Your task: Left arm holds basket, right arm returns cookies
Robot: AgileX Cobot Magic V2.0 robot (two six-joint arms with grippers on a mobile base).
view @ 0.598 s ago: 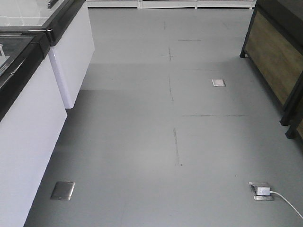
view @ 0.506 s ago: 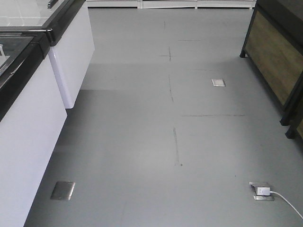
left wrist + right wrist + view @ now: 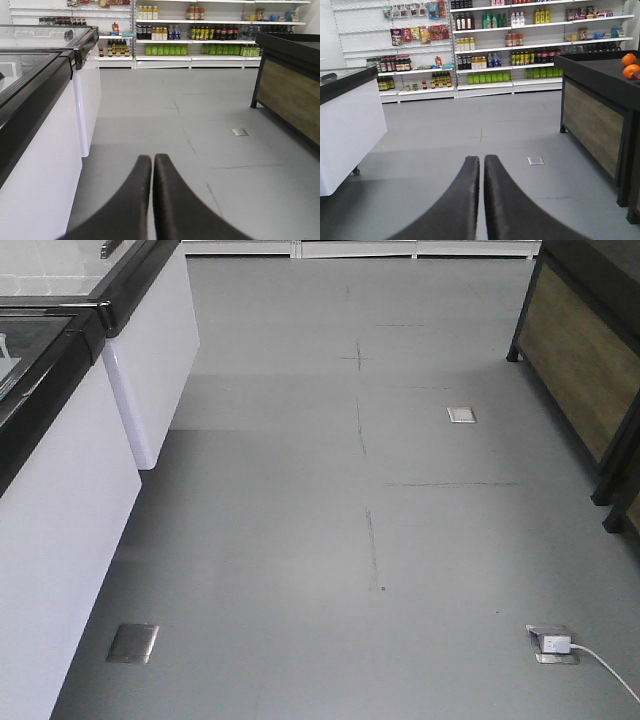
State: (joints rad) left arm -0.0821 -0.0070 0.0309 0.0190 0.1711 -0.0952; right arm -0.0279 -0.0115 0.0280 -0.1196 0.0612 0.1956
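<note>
Judged from the three views, the task had hardly begun. The grey shop floor lay bare down the aisle. Neither the basket nor the cookies showed in any view, so where they stood could not be told. Everything was left to do: the left arm had to take up the basket, and the right arm had to fetch the cookies and put them back.

The left hand was closed on nothing, its two black fingers pressed together and pointing down the aisle. The right hand was the same, fingers together and empty.

The largest containers were the white chest freezers along the left side, with black-rimmed glass lids; their contents could not be made out through the glass. At the far end, the wall shelves carried rows of bottles in green, yellow and dark colours, and hanging packets showed in the right wrist view. On the right stood a dark display stand with wood-panelled sides, and at least two oranges lay on its top at the frame edge. Smallest were a metal floor socket near the freezers and another socket with a white plug and cable.
</note>
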